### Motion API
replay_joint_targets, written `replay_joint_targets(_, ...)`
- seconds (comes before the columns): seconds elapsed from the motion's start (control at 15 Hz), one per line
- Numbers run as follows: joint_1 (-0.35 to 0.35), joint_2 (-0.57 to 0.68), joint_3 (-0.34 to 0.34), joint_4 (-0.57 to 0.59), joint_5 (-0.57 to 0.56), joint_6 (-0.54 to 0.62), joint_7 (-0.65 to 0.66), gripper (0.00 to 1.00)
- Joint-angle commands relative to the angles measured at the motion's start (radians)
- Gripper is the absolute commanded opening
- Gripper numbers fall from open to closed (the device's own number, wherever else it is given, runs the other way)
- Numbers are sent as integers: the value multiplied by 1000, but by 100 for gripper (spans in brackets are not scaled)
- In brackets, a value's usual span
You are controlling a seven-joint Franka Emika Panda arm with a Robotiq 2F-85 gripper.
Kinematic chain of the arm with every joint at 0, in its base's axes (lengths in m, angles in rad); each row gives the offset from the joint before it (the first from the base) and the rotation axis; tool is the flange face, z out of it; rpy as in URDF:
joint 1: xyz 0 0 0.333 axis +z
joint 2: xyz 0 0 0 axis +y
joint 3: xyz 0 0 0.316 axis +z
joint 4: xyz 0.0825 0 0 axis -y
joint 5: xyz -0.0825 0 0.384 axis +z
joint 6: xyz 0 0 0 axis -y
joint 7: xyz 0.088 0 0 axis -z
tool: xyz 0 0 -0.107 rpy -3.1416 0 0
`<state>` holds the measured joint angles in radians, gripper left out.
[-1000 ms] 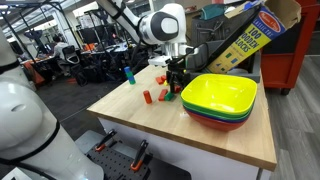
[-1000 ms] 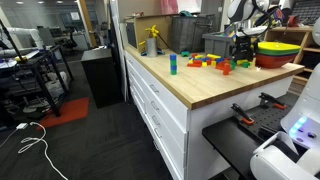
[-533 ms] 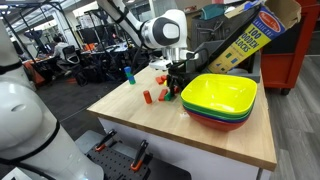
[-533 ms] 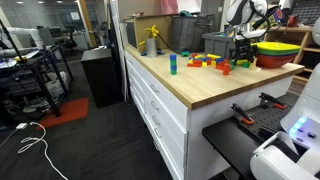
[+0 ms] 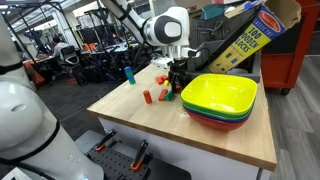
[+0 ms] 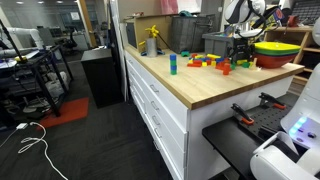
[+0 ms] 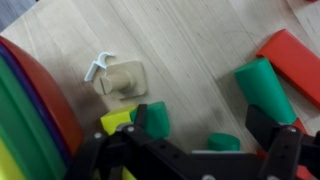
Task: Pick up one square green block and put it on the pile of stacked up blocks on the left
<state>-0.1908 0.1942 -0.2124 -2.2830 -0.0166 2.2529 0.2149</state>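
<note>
Between the fingers (image 7: 285,150) of the gripper (image 7: 205,138), wrist view, lay small green pieces. Fingers were spread wide, pinching nothing. The square green block (image 7: 157,117) sat just inside one fingertip, with a yellow block (image 7: 115,122) close against it on the outer side. A second green piece (image 7: 222,143) lay nearer the middle of the gap, shape unclear. Just beyond the fingertips were a teal cylinder (image 7: 262,85) and a red block (image 7: 295,52). Well beyond the fingers, across the table (image 5: 150,125), the pile of stacked up blocks (image 5: 127,74) stood upright, apart from the jumble. Judged: reach made, gripper low over the jumble. Closing, lifting, carrying and stacking all remained.
</note>
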Motion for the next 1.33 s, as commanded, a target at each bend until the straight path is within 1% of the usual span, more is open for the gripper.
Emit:
replay_joint_targets(0.0,-7,23,5,25,32,9,-40,100)
replay_joint_targets(0.4,-12,63,10,22,52,31,-68,100)
replay_joint_targets(0.6,-21,52,16,15,113,5,-92,100)
replay_joint_targets(0.93,-14,-32,42,-57,235,-56,-188,100)
replay_joint_targets(1.13,-5,-102,70,-116,285,-147,-271,100)
replay_joint_targets(1.27,3,-143,78,-139,303,-199,-295,100)
